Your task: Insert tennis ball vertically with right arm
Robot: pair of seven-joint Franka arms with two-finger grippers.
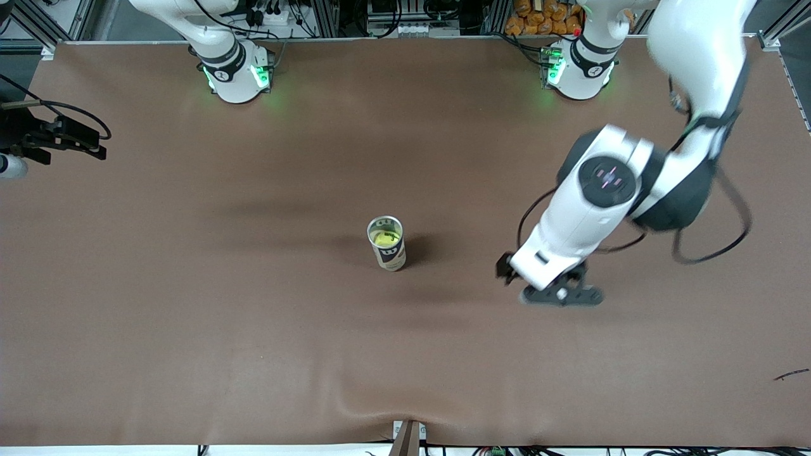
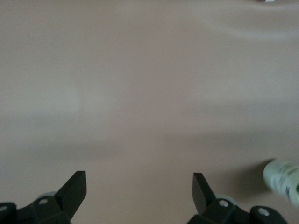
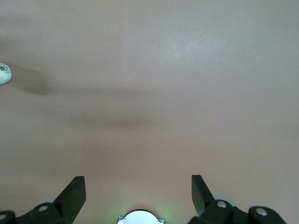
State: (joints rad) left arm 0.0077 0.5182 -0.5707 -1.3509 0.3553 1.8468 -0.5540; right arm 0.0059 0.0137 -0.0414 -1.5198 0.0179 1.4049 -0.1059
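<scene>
We find the yellow-green felt tennis ball sitting down inside the tall open-topped cardboard can, which stands upright at the middle of the brown matte worktop. The can's mouth faces straight up, which is what a vertical drop needs, so we judge the insertion done and nothing left to hold. That fits both sets of jaws: each pair stands wide apart and grips nothing. The left gripper hangs high over bare worktop at about four o'clock from the can in the front view, toward the left arm's end. Its white forearm slopes down from a bent elbow, and its jaws point at the surface, well apart from the can. The right gripper looks down on bare worktop at the far left edge of the front view, well to the left of the can. We read that as the right arm drawn up clear of the can, with only the can's edge showing in its wrist view.
</scene>
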